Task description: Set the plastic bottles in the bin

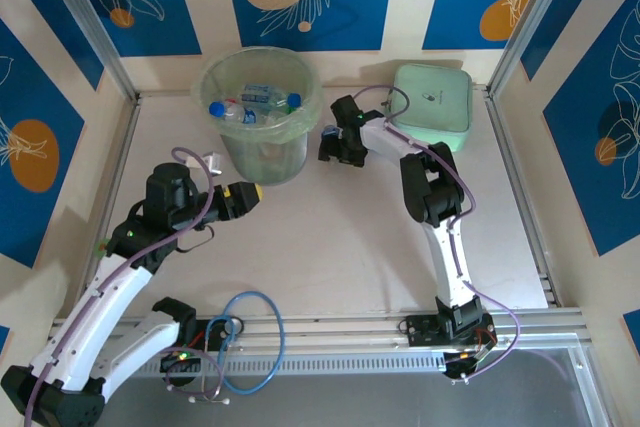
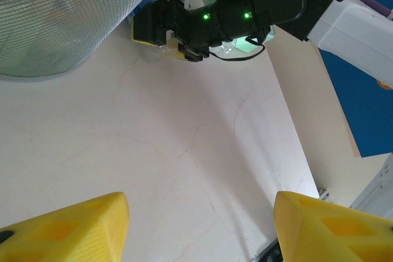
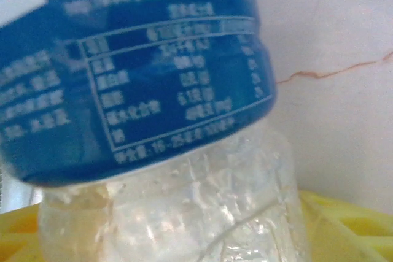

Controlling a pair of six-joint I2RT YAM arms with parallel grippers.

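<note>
**A:** Left wrist view: the left claw (image 2: 199,225) is spread wide. There's nothing between its yellow fingertips (image 2: 73,228), just bare worktop (image 2: 184,151). Further out, the right claw (image 1: 328,152) sits low, just beside the bin (image 1: 268,152).

**B:** Yeah, and the right wrist cam has a bottle (image 3: 141,90) right up close. Blue label, crinkly clear body, sitting between the yellow fingers (image 3: 344,225). Can't tell if it's actually clamped tho.

**A:** That's my worry. Plastic that thin probably squashes and squirts out if the squeeze lands off-centre.

**B:** Plus the bin wall stands tall right next to it. My guess is that if the lift is too shallow, the bottle or wrist clips the wall and tips the bin. Then the other bottles (image 1: 255,102) inside spill out.

**A:** The left claw hanging near the bin's other side doesn't leave much room either.
</note>
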